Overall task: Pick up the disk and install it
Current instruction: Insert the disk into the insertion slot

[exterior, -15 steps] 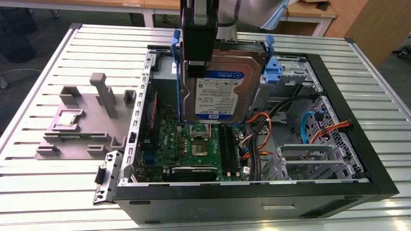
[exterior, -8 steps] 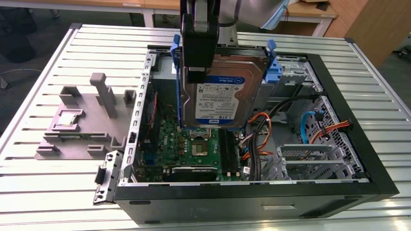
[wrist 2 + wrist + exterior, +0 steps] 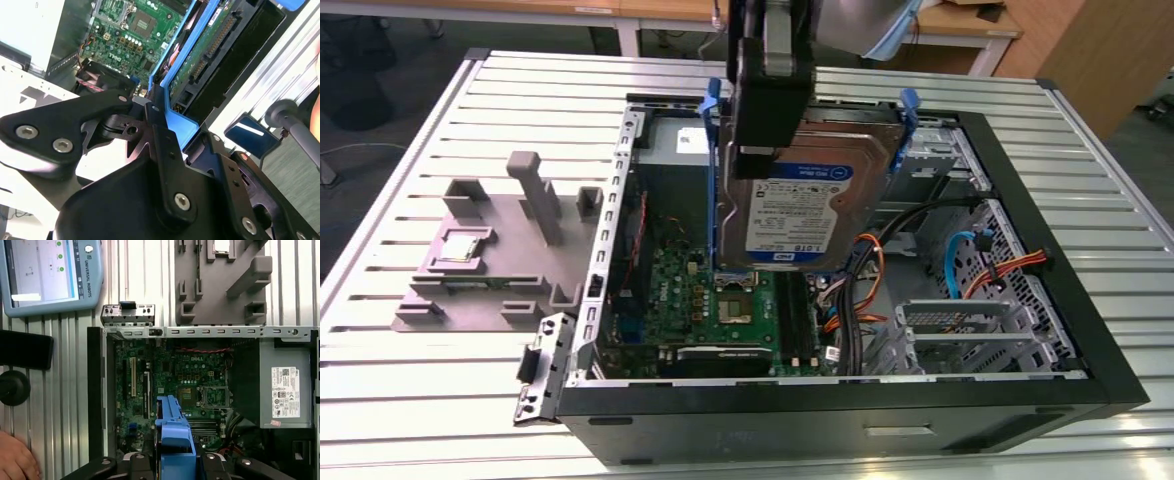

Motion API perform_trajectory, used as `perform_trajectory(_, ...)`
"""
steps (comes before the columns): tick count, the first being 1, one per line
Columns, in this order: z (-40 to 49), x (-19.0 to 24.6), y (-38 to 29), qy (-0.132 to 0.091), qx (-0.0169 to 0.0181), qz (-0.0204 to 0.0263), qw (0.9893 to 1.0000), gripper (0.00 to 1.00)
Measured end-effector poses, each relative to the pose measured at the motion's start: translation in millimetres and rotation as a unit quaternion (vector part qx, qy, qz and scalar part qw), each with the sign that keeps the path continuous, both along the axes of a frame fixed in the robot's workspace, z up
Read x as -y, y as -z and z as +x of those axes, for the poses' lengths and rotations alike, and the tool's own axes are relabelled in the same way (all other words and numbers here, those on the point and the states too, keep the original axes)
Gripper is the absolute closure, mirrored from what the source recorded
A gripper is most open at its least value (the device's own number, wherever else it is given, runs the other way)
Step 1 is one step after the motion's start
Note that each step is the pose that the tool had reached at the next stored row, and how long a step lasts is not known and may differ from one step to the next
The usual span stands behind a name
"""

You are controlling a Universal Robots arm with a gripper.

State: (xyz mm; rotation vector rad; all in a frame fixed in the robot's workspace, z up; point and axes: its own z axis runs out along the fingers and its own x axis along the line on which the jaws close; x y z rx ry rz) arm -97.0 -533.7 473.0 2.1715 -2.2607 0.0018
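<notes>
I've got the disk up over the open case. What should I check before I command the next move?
1. Grip: gripper shut on the blue carrier edge of the disk. Ok.
2. Clearance: the disk hangs above the open computer case, not yet seated. Ok.
3. Orange cables lie loose inside the case near the drive cage. Cannot tell if they block.
4. Drive cage free of obstructions. Cannot tell.
5. People: a hand is at the table beside the case. Not ok.

the disk: shiny metal, blue plastic frame; the table: ribbed matt metal.
</notes>
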Motion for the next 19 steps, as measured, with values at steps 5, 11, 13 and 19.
perform_trajectory(5,10.4,0.6,0.5,0.000,0.0000,0.0001,1.0000,0.63)
perform_trajectory(11,14.0,1.8,0.6,0.000,-0.0001,-0.0001,1.0000,0.63)
perform_trajectory(13,14.0,3.0,0.8,0.000,0.0000,0.0000,1.0000,0.63)
perform_trajectory(19,16.2,4.0,1.3,0.000,0.0000,0.0000,1.0000,0.63)
